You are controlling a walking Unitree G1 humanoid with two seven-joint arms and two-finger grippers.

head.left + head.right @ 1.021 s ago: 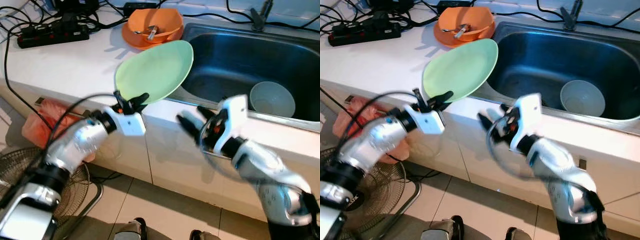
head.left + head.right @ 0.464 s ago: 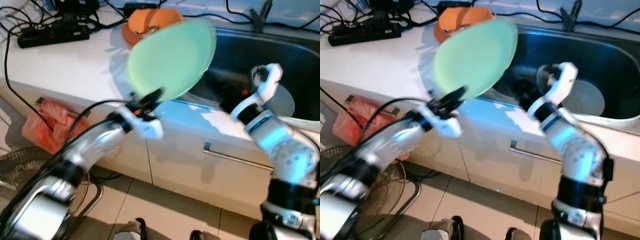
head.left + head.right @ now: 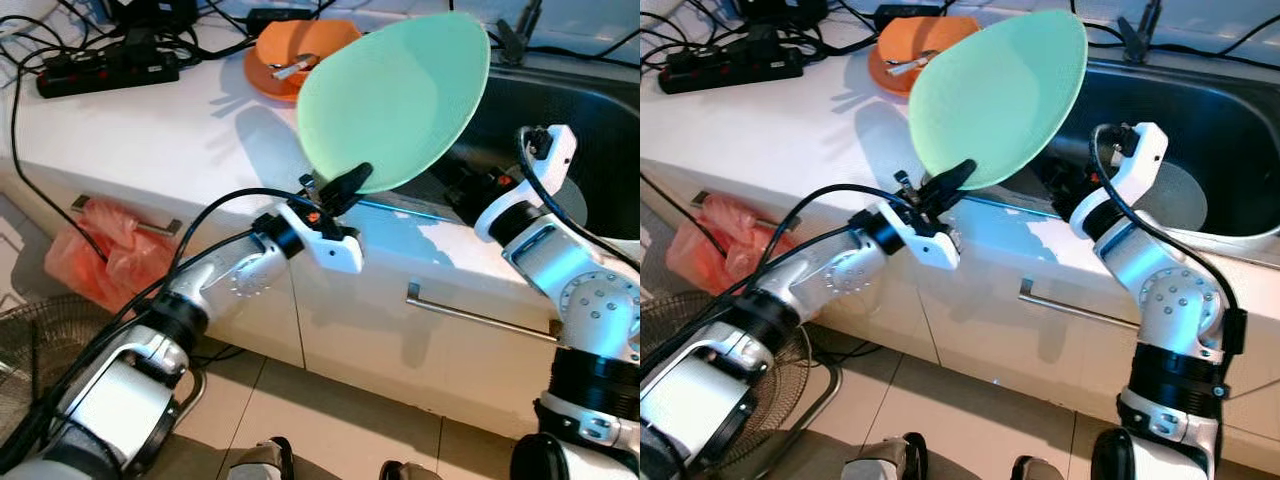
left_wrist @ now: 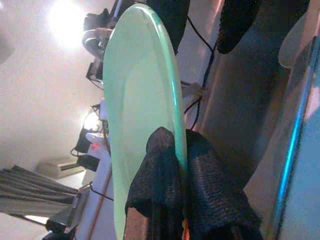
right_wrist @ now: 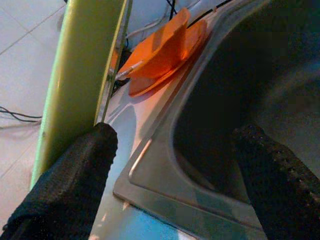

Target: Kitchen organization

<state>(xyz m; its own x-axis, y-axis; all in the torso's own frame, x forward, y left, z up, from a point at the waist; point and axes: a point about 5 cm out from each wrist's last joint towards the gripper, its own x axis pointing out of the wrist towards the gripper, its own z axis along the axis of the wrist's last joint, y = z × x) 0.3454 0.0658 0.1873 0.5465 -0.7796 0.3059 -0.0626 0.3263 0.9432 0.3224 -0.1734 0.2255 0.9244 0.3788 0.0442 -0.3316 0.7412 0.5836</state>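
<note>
**Green plate held aloft at the sink edge**

Item 1 — green plate [image 3: 395, 100]: pale green, round, raised above the white counter [image 3: 150, 140] and tilted up on edge, its upper rim reaching over the near-left corner of the steel sink [image 3: 580, 110]. Its lower rim is pinched between the two black fingers of the left gripper [image 3: 340, 185]; the left wrist view shows one finger [image 4: 155, 170] on each face of the plate, clamped tight on the rim.

Item 2 — right gripper [image 5: 175, 165]: reaching over the front edge of the sink, just beside the plate. The right wrist view shows its fingers [image 5: 75, 175] spread wide apart, holding nothing, one of them close by the plate's edge; touching or not cannot be told.

Item 3 — orange dishes [image 3: 300, 55]: a stack on the counter behind the plate, left of the sink, with a metal utensil [image 3: 290, 68] lying in the top one.

Item 4 — pale bowl [image 3: 1180, 195]: in the sink basin, partly hidden behind the right arm.

Item 5 — black power strip [image 3: 105, 70] and cables: at the far left of the counter.

Item 6 — below the counter: white cabinet fronts with a bar handle [image 3: 470, 312], an orange-pink plastic bag [image 3: 100, 255] and part of a floor fan [image 3: 30, 340] at the left.
</note>
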